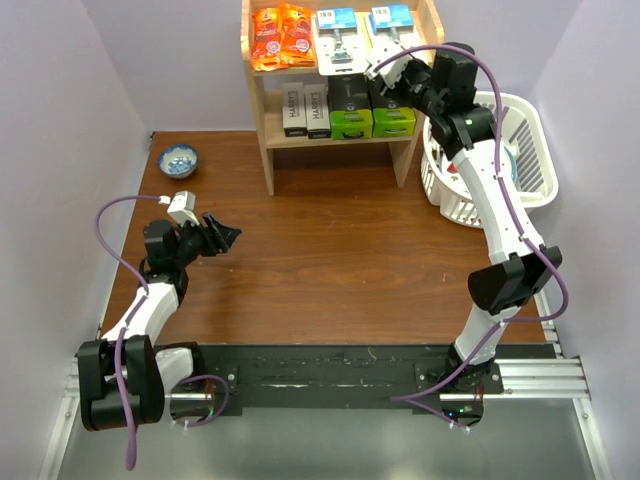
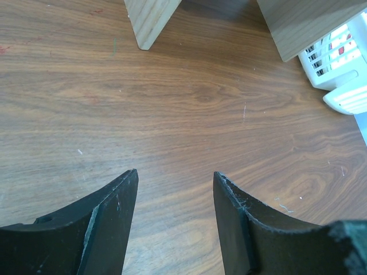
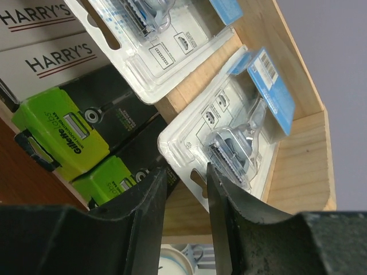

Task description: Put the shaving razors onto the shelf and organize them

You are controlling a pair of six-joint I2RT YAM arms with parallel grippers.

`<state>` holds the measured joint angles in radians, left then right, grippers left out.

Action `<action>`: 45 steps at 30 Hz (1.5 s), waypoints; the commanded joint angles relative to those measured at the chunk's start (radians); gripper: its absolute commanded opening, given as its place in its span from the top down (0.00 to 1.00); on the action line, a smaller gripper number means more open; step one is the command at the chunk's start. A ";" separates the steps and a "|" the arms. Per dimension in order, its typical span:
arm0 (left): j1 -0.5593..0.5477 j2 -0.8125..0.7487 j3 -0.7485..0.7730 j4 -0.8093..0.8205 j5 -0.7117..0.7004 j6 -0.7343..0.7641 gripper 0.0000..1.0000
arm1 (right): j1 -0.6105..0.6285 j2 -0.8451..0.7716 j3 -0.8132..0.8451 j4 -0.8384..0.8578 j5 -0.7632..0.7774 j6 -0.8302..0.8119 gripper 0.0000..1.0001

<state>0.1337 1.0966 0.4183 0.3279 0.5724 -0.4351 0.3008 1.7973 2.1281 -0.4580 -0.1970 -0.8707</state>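
Observation:
The wooden shelf (image 1: 263, 120) stands at the back. Two blister cards lie on its top board, one on the left (image 1: 338, 40) and one on the right (image 1: 391, 25). Below stand the HARRY'S boxes (image 1: 294, 108) and two black boxes with lime-green ends (image 1: 350, 112). My right gripper (image 1: 381, 66) is at the near end of the right card. In the right wrist view its jaws (image 3: 186, 169) are parted, straddling that card's (image 3: 241, 132) hang-hole end without pinching it. The card rests on the shelf top (image 3: 298, 160). My left gripper (image 1: 228, 236) is open and empty low over the table (image 2: 175, 173).
Orange snack packets (image 1: 280, 38) fill the left of the top board. A white slatted basket (image 1: 520, 150) stands right of the shelf and shows in the left wrist view (image 2: 341, 63). A small blue bowl (image 1: 178, 158) sits at the far left. The shelf feet (image 2: 150, 20) are ahead of my left gripper.

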 commanded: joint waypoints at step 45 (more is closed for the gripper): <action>-0.256 0.221 0.543 -0.174 0.164 0.384 0.00 | 0.227 -0.340 -0.495 -0.242 0.151 0.900 0.01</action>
<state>-0.1036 1.2774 0.8444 0.2478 0.7280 -0.1913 0.5289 1.4448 1.5517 -0.5026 -0.1356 -0.1875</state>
